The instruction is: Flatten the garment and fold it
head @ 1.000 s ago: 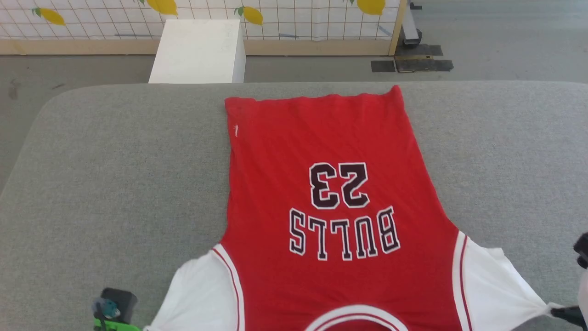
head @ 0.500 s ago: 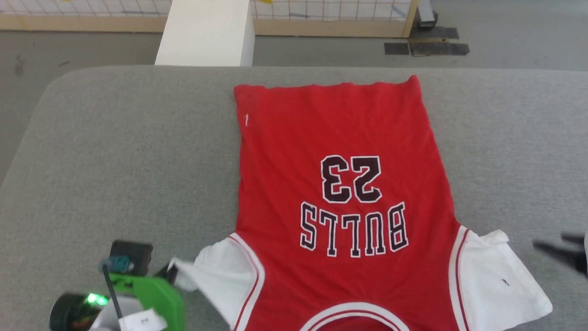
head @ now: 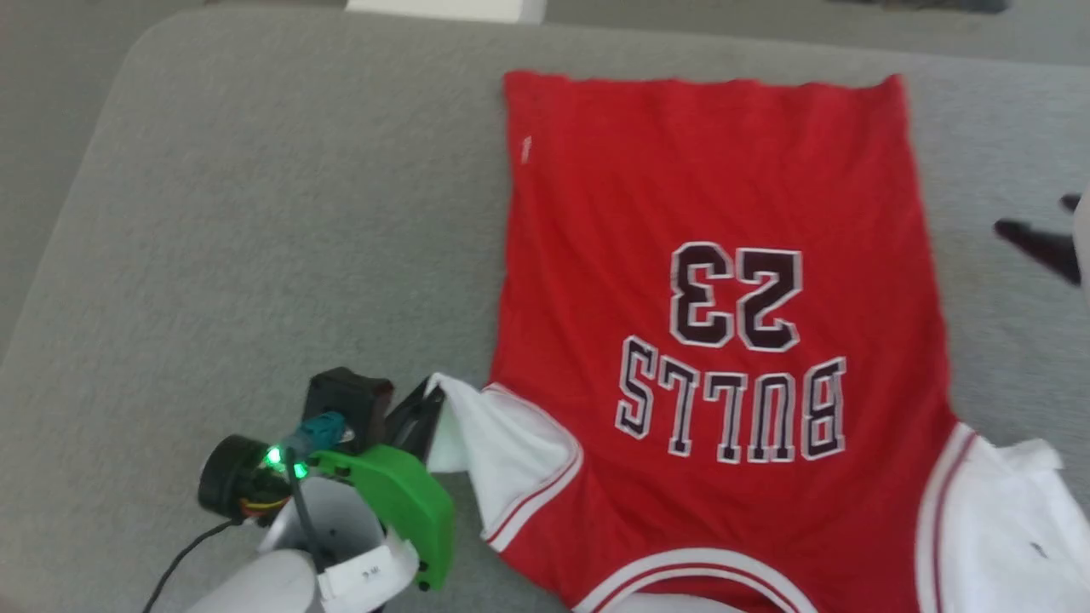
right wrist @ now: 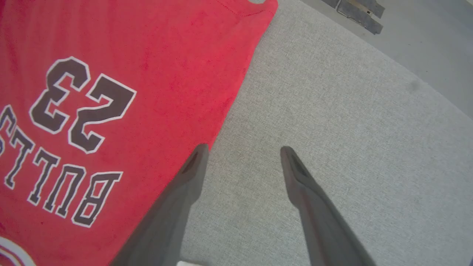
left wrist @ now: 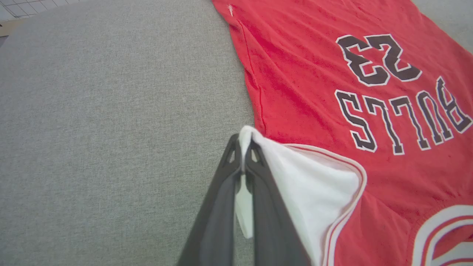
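The garment, a red jersey with "BULLS 23" in black print, lies flat on the grey padded table, hem toward the far edge. My left gripper is shut on the tip of the white left sleeve, lifting it a little beside the jersey's side seam. The left wrist view shows the white sleeve pinched between the closed fingertips of the left gripper. My right gripper is open and holds nothing, over bare table just right of the garment. In the head view the right gripper shows at the right edge.
A white box stands past the table's far edge. Dark floor plates lie beyond the far right corner. The white right sleeve lies loose at the lower right. Wide bare table stretches left of the jersey.
The head camera has tilted down. My right gripper let go of the right sleeve, opened and moved up along the jersey's right side. My left gripper carried the left sleeve inward.
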Motion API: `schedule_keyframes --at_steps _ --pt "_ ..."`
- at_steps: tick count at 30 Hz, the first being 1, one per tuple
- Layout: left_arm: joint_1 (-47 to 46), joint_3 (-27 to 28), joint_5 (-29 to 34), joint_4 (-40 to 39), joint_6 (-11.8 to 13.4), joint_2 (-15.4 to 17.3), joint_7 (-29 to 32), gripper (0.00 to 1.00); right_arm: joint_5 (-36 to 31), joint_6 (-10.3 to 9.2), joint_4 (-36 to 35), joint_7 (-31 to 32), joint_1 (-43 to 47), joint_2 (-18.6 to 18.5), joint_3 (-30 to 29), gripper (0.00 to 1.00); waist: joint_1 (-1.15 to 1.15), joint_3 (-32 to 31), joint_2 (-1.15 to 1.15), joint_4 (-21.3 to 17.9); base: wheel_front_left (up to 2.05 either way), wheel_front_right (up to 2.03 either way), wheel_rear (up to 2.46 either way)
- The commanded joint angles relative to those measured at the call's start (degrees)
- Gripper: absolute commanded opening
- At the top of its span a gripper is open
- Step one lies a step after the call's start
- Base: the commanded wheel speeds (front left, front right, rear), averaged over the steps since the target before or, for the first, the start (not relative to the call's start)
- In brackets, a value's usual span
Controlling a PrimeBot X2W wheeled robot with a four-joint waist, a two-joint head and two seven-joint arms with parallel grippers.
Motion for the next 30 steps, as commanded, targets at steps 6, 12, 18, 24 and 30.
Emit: schedule_keyframes --at_steps 6,12,18,24,30 --pt "-2.4 -1.2 2.0 -2.2 0.1 -2.3 -0.6 0.0 -5.2 -0.09 4.9 9.1 -9.8 -0.2 -0.8 1.0 0.0 11.7 0.0 10.9 0.0 0.0 0.0" --pt "-3.5 -2.0 2.9 -3.2 0.1 -4.9 -1.9 0.0 -9.6 -0.09 9.0 13.3 -17.1 -1.0 -2.2 1.0 0.0 16.2 0.0 14.9 0.0 0.0 0.0" --pt "-4.0 -2.6 3.1 -3.0 -0.2 -6.5 -3.2 0.0 -13.4 -0.09 11.9 15.5 -21.6 -1.2 -3.9 1.0 0.0 19.1 0.0 17.5 0.0 0.0 0.0" --pt "-3.7 -2.7 3.0 -2.2 -0.2 -7.7 -4.6 0.0 -16.3 -0.09 13.3 18.8 -22.3 -1.7 -3.8 1.0 0.0 20.3 0.0 18.6 0.0 0.0 0.0" --pt "-3.7 -3.0 2.7 -1.5 -0.3 -8.5 -5.1 0.0 -16.7 -0.09 12.9 23.0 -18.9 -3.0 -3.7 0.3 0.0 20.5 0.0 18.9 0.0 0.0 0.0"
